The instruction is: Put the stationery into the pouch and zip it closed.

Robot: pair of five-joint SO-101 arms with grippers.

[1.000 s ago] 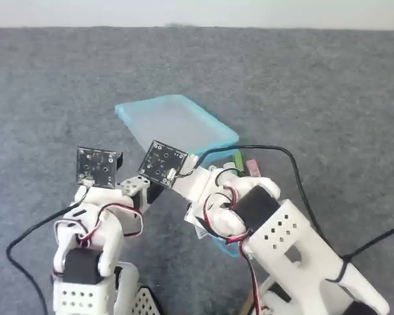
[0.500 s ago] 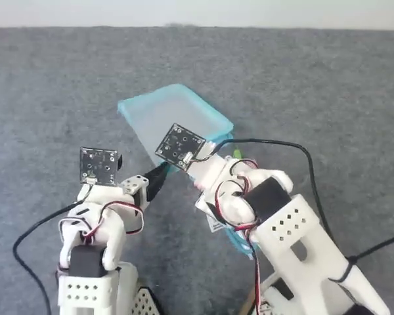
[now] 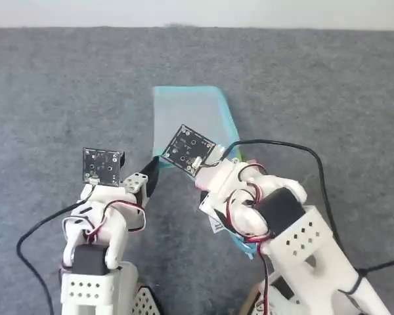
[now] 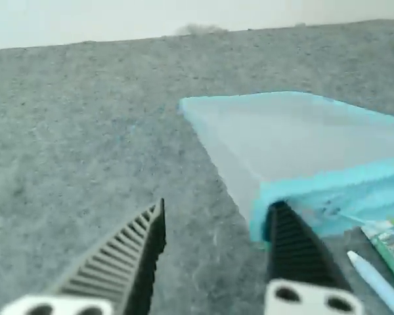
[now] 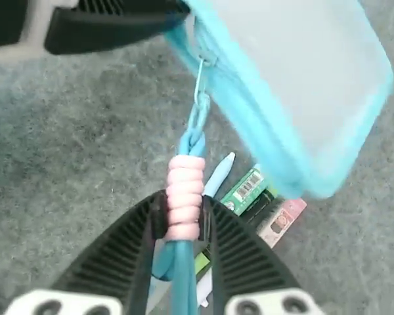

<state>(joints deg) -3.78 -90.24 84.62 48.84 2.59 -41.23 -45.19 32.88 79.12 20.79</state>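
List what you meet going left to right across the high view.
In order: left arm → blue pouch → right arm. The stationery and the cable overlap the right arm, so they are left out.

pouch (image 3: 187,115): near end under right arm (image 3: 282,216) | stationery (image 5: 246,186): partly behind right pincer (image 5: 182,209)

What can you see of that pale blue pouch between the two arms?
The pouch is a flat case of frosted, see-through pale blue plastic, by its look, with brighter turquoise edging and a zip. Its near end is held up off the grey mat, long side pointing away from the arms. The right pincer is shut on its zip pull, a blue cord with a pink ribbed bead. One finger of the open left pincer touches its near corner. Stationery lies beside it.
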